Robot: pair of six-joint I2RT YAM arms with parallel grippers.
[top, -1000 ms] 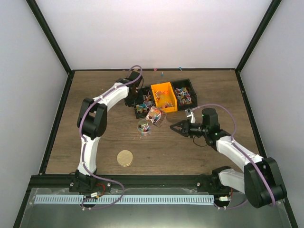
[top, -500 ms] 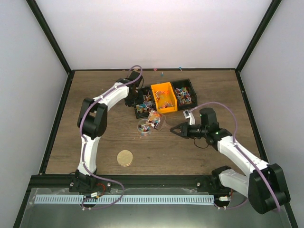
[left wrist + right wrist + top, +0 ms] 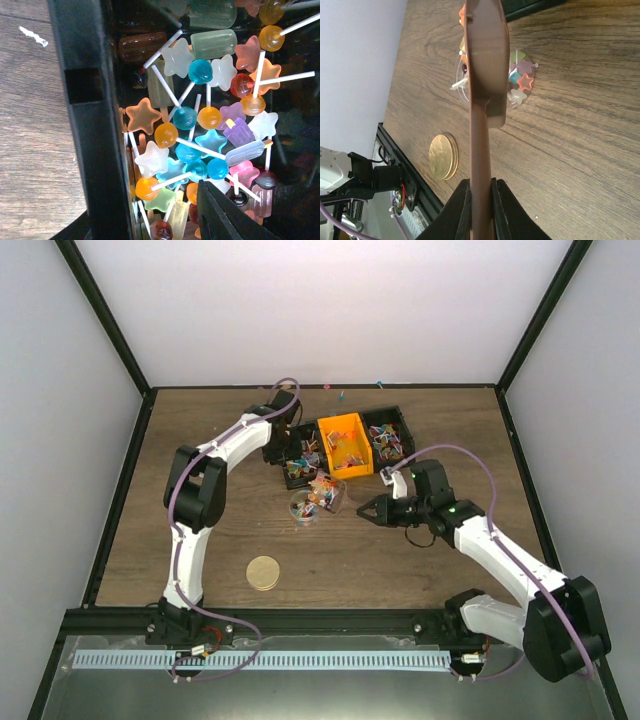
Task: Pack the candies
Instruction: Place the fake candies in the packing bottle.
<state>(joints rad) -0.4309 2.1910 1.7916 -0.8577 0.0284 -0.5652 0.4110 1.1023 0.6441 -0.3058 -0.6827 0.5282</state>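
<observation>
Moved scoop nearer the cup

Shifted since 1 second ago: brown scoop (image 3: 482,75), brought slightly toward the near edge, loaded end now just beside clear cup (image 3: 303,508) at mid-worktop. Clamps that scoop edge-on in right gripper (image 3: 372,508). Shows candies (image 3: 200,125) in the cup, on the scoop, and heaped in black bins (image 3: 90,125) flanking orange bin (image 3: 340,421) by the far edge. Hangs left gripper (image 3: 147,222) over 1 black bin, fingers spread apart. Leaves tan disc (image 3: 263,572) toward the near edge.

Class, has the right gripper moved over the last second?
Yes, slightly: the right gripper has shifted left, towards the orange bin.
</observation>
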